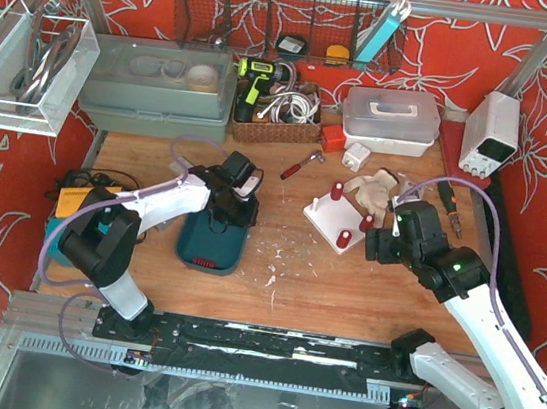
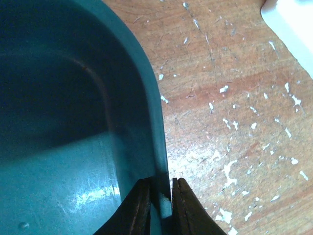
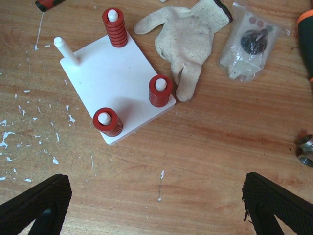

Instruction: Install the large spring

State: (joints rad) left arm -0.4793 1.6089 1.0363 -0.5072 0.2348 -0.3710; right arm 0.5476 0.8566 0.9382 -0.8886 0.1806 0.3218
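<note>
A white board (image 3: 115, 83) with four pegs lies on the wooden table. Red springs sit on three pegs: a tall one (image 3: 116, 28) at the far corner and two shorter ones (image 3: 160, 91) (image 3: 107, 122). I cannot tell which of these is the large spring. The fourth peg (image 3: 65, 50) is bare. My right gripper (image 3: 156, 188) hangs open above bare wood just short of the board (image 1: 337, 216). My left gripper (image 2: 160, 185) is shut on the rim of a teal bin (image 2: 149, 103), one finger inside and one outside. The bin's inside looks dark.
A worn cloth glove (image 3: 193, 36) and a clear bag of small parts (image 3: 249, 46) lie behind the board. A red-handled tool (image 1: 301, 164), a wicker basket of cables (image 1: 277, 114) and lidded boxes (image 1: 391, 119) stand at the back. Metal nuts (image 3: 306, 149) lie at the right.
</note>
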